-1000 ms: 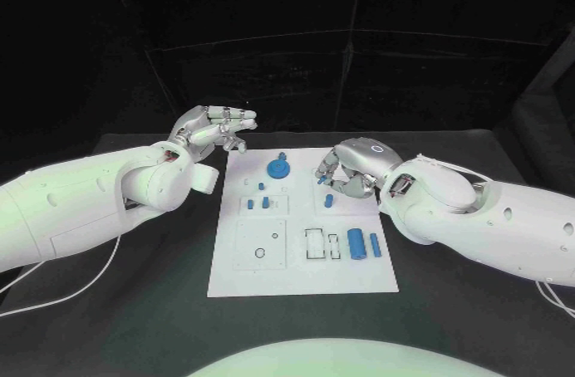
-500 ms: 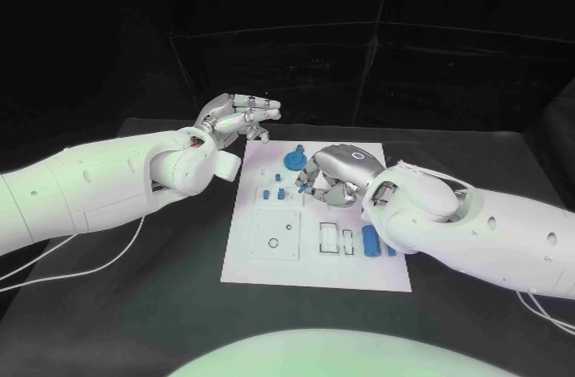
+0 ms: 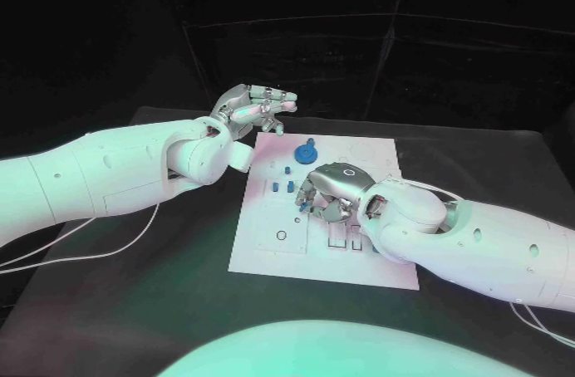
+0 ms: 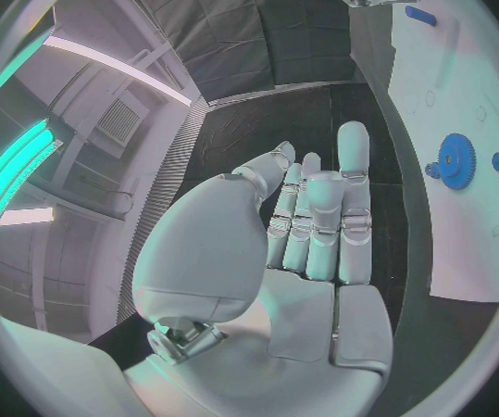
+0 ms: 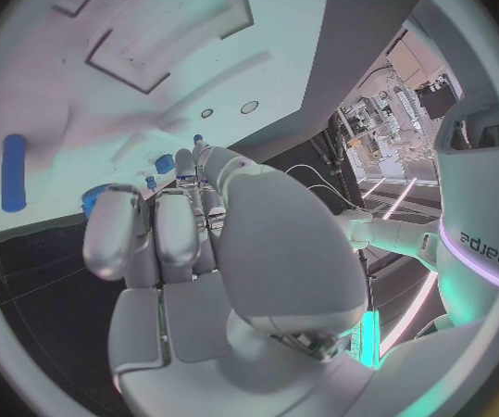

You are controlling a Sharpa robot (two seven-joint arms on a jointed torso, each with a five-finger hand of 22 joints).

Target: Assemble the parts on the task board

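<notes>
Crowding the small pegs risked a knock or a fumbled part

The right hand (image 3: 326, 194) hung low over the middle of the white board (image 3: 360, 265), its fingers curled downward with the tips right among the small blue pegs (image 3: 282, 186). Something blue showed at those fingertips, but whether the hand was clamped on a piece or merely touching one could not be told. The left hand (image 3: 254, 110) was raised off the board's far corner, well away from the right hand, with fingers stretched out and nothing in them.

The main danger looked to be the curled fingers brushing a neighbouring peg just beside their tips and tipping it out of its seat. If a piece was pinched there, a shallow hold could have let it tilt, so it would jam at the mouth of its hole or drop and roll. Pressing down off-centre might also have slid the board on the black table. The blue gear (image 3: 306, 154), just beyond the right hand's fingertips, seemed close enough to be nudged, while the blue cylinder (image 5: 14, 171) lay further off and safer
</notes>
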